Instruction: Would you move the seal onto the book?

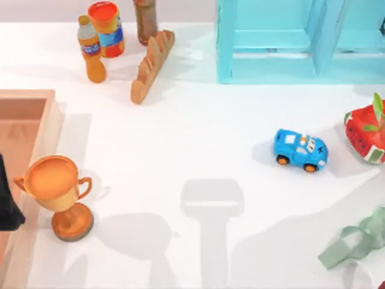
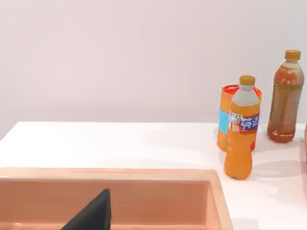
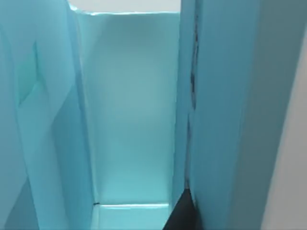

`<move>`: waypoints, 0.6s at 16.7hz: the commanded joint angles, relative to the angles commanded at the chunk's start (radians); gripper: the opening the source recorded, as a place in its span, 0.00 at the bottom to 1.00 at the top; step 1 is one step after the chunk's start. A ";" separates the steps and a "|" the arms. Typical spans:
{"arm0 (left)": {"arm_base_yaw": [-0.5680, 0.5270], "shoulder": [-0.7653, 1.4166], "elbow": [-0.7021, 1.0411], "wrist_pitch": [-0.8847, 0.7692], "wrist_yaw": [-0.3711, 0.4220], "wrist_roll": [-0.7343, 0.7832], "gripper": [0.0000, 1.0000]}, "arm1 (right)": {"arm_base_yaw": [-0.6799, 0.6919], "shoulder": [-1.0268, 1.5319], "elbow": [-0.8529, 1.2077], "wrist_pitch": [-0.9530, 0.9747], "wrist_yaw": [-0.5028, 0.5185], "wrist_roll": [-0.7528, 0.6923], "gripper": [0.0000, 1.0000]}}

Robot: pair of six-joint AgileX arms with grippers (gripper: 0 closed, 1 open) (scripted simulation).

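Seal and book whereabouts: cannot tell. Left pincer (image 2: 93,215) above wooden tray (image 1: 33,120) at tabletop (image 1: 198,138) left; right pincer (image 3: 184,215) facing into light-blue shelf (image 1: 271,66). Opening of either: cannot tell.

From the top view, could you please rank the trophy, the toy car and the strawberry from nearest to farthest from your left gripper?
The left gripper sits at the table's left edge, over the wooden tray.
1. Trophy, just beside it on the left.
2. Toy car, right of centre.
3. Strawberry, at the right edge.
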 joint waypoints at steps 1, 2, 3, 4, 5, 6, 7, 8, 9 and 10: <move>0.000 0.000 0.000 0.000 0.000 0.000 1.00 | 0.000 0.000 0.000 0.000 0.000 0.000 0.00; 0.000 0.000 0.000 0.000 0.000 0.000 1.00 | 0.000 0.000 0.000 0.000 0.000 0.000 0.00; 0.000 0.000 0.000 0.000 0.000 0.000 1.00 | 0.000 0.000 0.000 0.000 0.000 0.000 0.00; 0.000 0.000 0.000 0.000 0.000 0.000 1.00 | 0.000 0.000 0.000 0.000 0.000 0.000 0.00; 0.000 0.000 0.000 0.000 0.000 0.000 1.00 | 0.000 0.000 0.000 0.000 0.000 0.000 0.00; 0.000 0.000 0.000 0.000 0.000 0.000 1.00 | 0.000 0.000 0.000 0.000 0.000 0.000 0.00; 0.000 0.000 0.000 0.000 0.000 0.000 1.00 | -0.005 -0.002 0.000 0.000 0.000 0.001 0.00; 0.000 0.000 0.000 0.000 0.000 0.000 1.00 | -0.005 -0.004 -0.001 -0.001 0.000 0.001 0.00; 0.000 0.000 0.000 0.000 0.000 0.000 1.00 | -0.008 -0.015 -0.008 -0.008 -0.003 0.002 0.00; 0.000 0.000 0.000 0.000 0.000 0.000 1.00 | -0.013 -0.037 -0.020 -0.021 -0.009 0.003 0.00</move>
